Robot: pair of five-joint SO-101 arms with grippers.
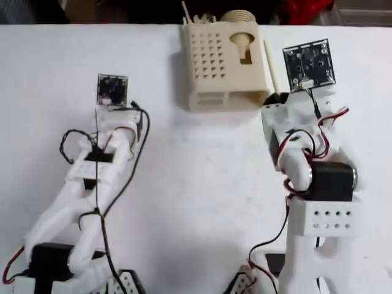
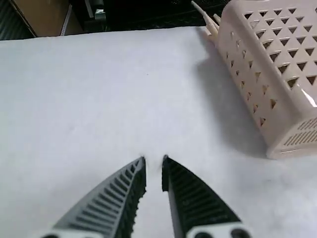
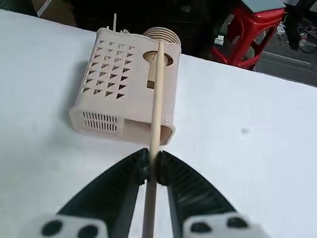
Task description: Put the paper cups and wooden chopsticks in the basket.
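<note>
The cream perforated basket [image 1: 220, 64] lies at the far middle of the table, with stacked paper cups [image 1: 239, 18] at its far end and chopstick tips [image 1: 187, 12] poking out beside them. My right gripper [image 3: 153, 158] is shut on one wooden chopstick [image 3: 155, 94], which points over the basket [image 3: 114, 79] toward the paper cups [image 3: 161, 37]. In the high view that chopstick [image 1: 269, 64] runs along the basket's right side. My left gripper [image 2: 153, 161] is slightly open with nothing in it, over bare table left of the basket [image 2: 267, 74], whose chopstick tips [image 2: 205, 17] show.
The white table [image 1: 184, 184] is bare between the two arms and in front of the basket. Its far edge runs just behind the basket. A red stool [image 3: 247, 34] and boxes stand on the floor beyond.
</note>
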